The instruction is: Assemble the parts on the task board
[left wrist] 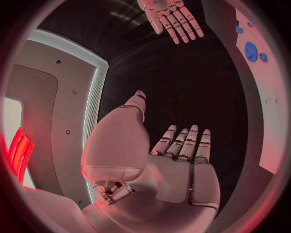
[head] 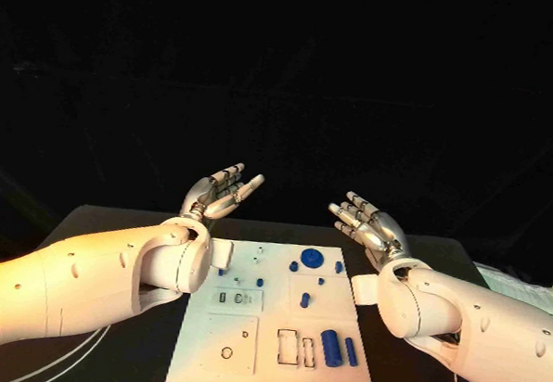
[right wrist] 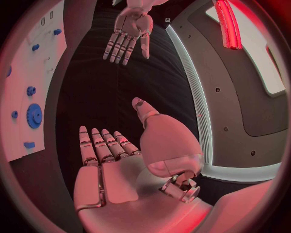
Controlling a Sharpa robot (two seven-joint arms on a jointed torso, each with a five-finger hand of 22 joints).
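Observation:
The white task board (head: 229, 372) lies in the middle of the black table, between my two arms. Blue parts sit on it: a round gear (head: 312, 258) near its far end, a thick cylinder (head: 331, 346) and a thin pin (head: 351, 352) toward the near right. My left hand (head: 220, 192) is raised beyond the board's far left corner, palm toward me, fingers apart, holding nothing. My right hand (head: 370, 224) is raised beyond the far right corner, likewise spread and empty. In the wrist views the left hand (left wrist: 182, 160) and right hand (right wrist: 106, 155) are open and bare, the board (right wrist: 24, 63) beside them.
A crumpled clear plastic bag (head: 524, 288) lies at the table's right edge. White cables (head: 69, 359) run along the table under my left arm. Small blue pieces (head: 294, 267) and slots dot the board's middle.

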